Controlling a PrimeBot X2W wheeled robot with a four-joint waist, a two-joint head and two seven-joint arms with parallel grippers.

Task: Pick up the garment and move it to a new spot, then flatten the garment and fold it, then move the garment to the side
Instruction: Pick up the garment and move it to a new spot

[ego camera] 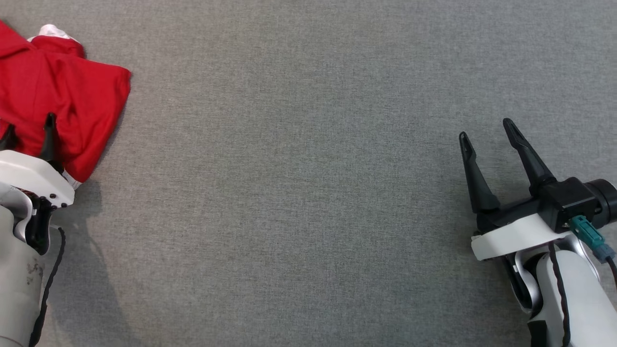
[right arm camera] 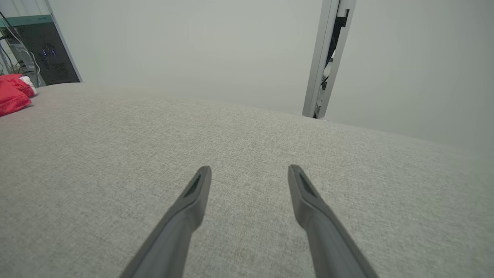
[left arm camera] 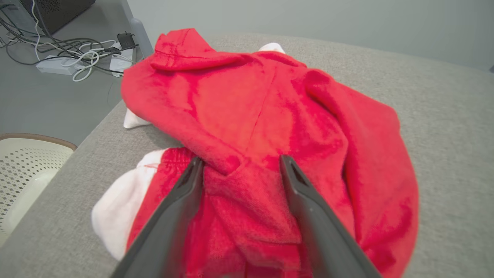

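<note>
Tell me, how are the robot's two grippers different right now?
The left gripper is over the red garment; the right gripper is over bare grey table. The left gripper straddles a fold of cloth; the right gripper straddles nothing. Both are open, with dark fingers.

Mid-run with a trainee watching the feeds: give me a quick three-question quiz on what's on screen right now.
1. True or false: the red garment lies flat and folded in the middle of the grey table.
2. Which claw is over the garment? A) right B) left C) both
3. Fill in: the right claw has its jaws ____ above bare table.

Key:
1. False. It is crumpled at the table's left side.
2. B. The left claw is open, with its fingers either side of a fold.
3. Open.
</note>
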